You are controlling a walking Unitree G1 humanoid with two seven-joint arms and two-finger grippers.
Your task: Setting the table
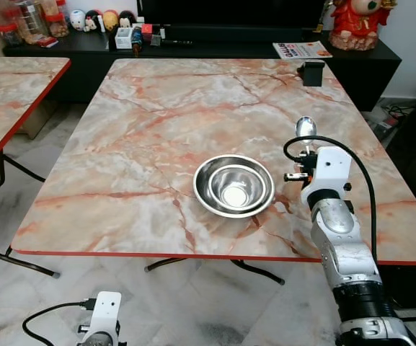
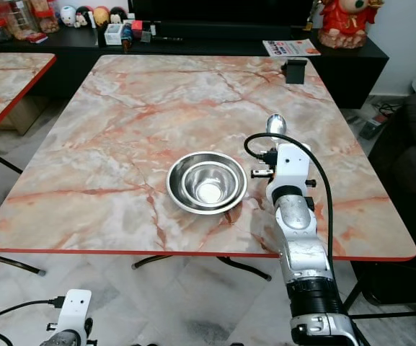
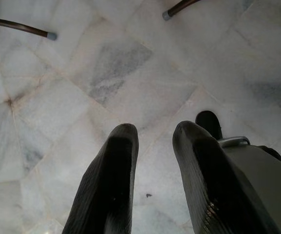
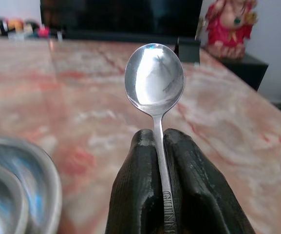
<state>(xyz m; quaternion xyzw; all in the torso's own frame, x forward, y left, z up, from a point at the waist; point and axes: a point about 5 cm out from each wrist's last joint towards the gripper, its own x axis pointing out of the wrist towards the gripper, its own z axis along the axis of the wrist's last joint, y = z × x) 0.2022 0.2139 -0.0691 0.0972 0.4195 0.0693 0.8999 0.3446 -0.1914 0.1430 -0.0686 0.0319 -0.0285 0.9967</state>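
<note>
Two nested steel bowls (image 1: 233,185) sit near-centre on the marble table (image 1: 143,122), holding nothing. Just right, the right gripper (image 4: 160,141) clamps a spoon (image 4: 154,78) above the tabletop. The left gripper (image 3: 155,134) hangs, fingers apart.

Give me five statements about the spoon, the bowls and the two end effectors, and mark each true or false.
1. The right end effector is shut on the spoon. True.
2. The spoon lies inside the bowls. False: it is held above the table, to the right of the bowls.
3. Two metal bowls sit nested, one inside the other. True.
4. The left end effector holds a fork over the table. False: it hangs open and empty above the floor.
5. The spoon's bowl end points away from the robot. True.
</note>
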